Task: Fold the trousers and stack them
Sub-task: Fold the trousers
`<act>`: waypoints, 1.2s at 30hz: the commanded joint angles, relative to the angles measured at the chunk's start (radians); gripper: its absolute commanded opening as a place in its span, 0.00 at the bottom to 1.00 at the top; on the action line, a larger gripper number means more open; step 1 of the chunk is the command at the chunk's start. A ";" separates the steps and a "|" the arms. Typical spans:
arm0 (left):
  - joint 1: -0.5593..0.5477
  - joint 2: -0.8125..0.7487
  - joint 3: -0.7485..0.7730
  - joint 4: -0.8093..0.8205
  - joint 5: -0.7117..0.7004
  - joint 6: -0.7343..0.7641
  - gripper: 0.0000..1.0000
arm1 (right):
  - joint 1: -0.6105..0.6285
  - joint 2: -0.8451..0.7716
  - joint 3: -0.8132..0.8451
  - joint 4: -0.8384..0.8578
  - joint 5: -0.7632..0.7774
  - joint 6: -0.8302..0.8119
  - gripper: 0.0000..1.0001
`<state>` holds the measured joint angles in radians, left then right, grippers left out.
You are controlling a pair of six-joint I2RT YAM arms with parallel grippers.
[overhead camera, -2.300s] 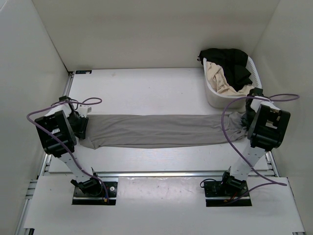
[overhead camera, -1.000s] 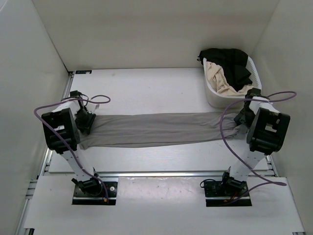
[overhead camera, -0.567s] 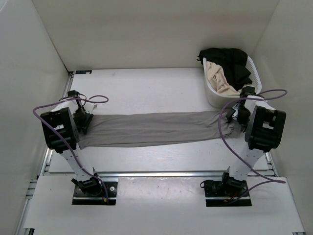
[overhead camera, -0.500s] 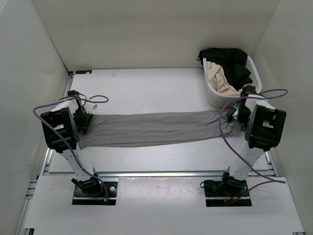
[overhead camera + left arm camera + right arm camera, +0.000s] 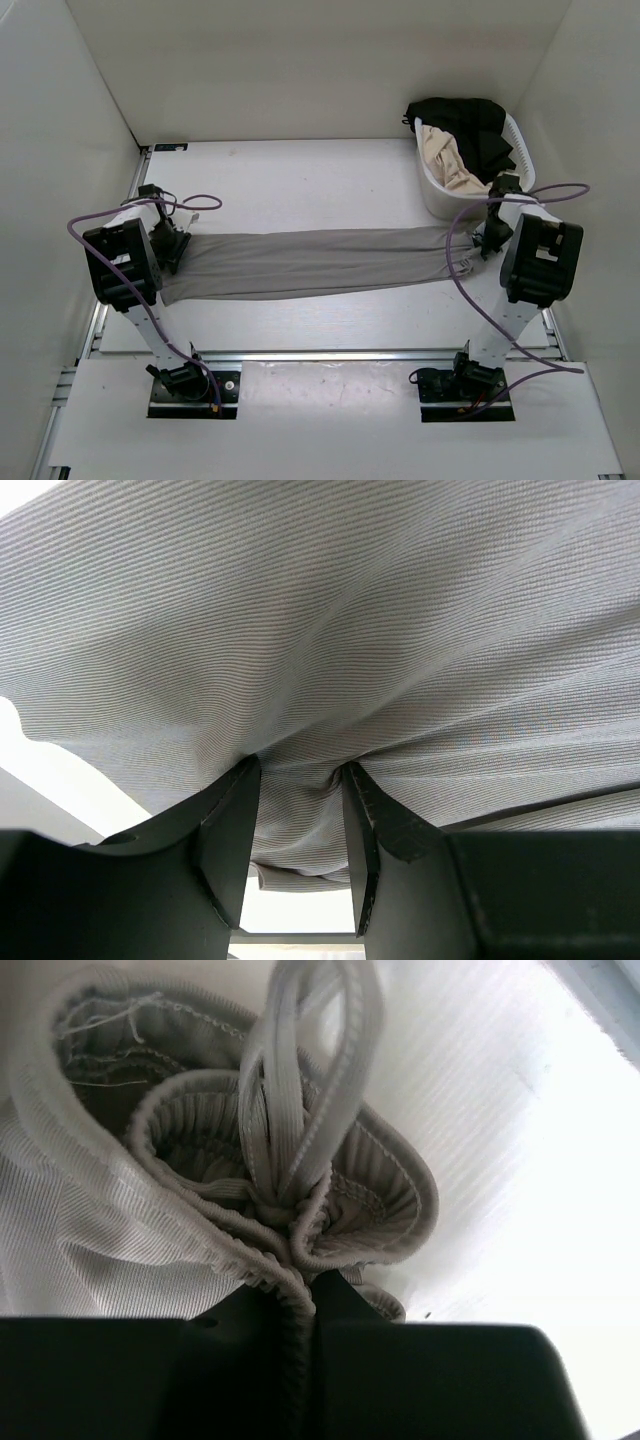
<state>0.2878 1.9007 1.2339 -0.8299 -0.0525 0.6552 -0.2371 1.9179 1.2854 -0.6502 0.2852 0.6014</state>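
The grey trousers (image 5: 310,262) lie stretched in a long band across the table, from my left gripper to my right gripper. My left gripper (image 5: 172,248) is part open on the leg end. In the left wrist view the grey cloth (image 5: 330,630) bunches between the fingers (image 5: 228,830), with creases running into my left gripper (image 5: 300,770). My right gripper (image 5: 478,243) is shut on the waist end. In the right wrist view my right gripper (image 5: 297,1295) pinches the ribbed waistband (image 5: 190,1225), and a drawstring loop (image 5: 312,1080) stands above it.
A white laundry basket (image 5: 437,197) with black and beige clothes (image 5: 470,140) stands at the back right, just behind my right gripper. White walls close in the table on the left, back and right. Purple cables loop off both arms.
My left gripper moved a little back with the leg end, then held still. My right gripper moved back and slightly left with the waistband, nearer the basket.
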 commanded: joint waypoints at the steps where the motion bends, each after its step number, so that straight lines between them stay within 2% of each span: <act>1: 0.013 0.038 -0.031 0.066 -0.024 0.018 0.50 | -0.007 -0.002 -0.118 -0.016 0.155 -0.023 0.00; 5: 0.013 0.029 -0.031 0.057 -0.024 0.018 0.50 | -0.007 -0.117 -0.164 -0.016 0.250 -0.023 0.00; 10: 0.013 0.009 0.027 -0.024 0.098 0.007 0.50 | 0.068 -0.236 -0.146 -0.100 0.463 -0.055 0.00; 12: 0.013 -0.003 0.045 -0.058 0.141 -0.002 0.50 | 0.145 -0.272 -0.109 -0.137 0.591 -0.065 0.00; 15: 0.013 -0.012 0.055 -0.067 0.141 -0.002 0.50 | 0.296 -0.299 -0.091 -0.210 0.673 -0.034 0.00; 16: 0.013 -0.012 0.039 -0.067 0.132 -0.002 0.50 | 0.391 -0.300 -0.077 -0.236 0.695 0.028 0.00; 18: 0.013 0.006 0.023 -0.067 0.122 -0.002 0.50 | 0.493 -0.300 -0.051 -0.368 0.787 0.140 0.00; 19: 0.013 0.006 0.013 -0.067 0.121 -0.002 0.50 | 0.597 -0.289 -0.037 -0.414 0.811 0.261 0.00; 20: 0.013 0.006 0.001 -0.067 0.121 -0.002 0.50 | 0.648 -0.278 -0.003 -0.501 0.828 0.320 0.00; 23: 0.013 0.015 0.001 -0.067 0.146 -0.002 0.50 | 0.841 -0.215 0.051 -0.600 0.829 0.477 0.00; 24: 0.013 0.015 0.001 -0.067 0.157 -0.011 0.50 | 0.940 -0.191 0.098 -0.626 0.829 0.510 0.00; 27: 0.004 0.015 0.001 -0.067 0.157 -0.011 0.50 | 1.109 -0.067 0.210 -0.770 0.847 0.661 0.00; 28: 0.004 0.015 0.010 -0.067 0.157 -0.011 0.50 | 1.145 0.000 0.298 -0.801 0.847 0.710 0.00; 32: 0.004 0.015 0.010 -0.067 0.167 -0.011 0.50 | 1.285 0.108 0.428 -0.827 0.813 0.730 0.00; 36: 0.004 0.024 0.019 -0.067 0.177 -0.002 0.50 | 1.375 0.159 0.425 -0.703 0.715 0.658 0.00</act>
<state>0.2928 1.9068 1.2537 -0.8871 0.0608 0.6540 1.1080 2.0727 1.6852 -1.2743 1.0210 1.2221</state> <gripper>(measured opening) 0.496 0.170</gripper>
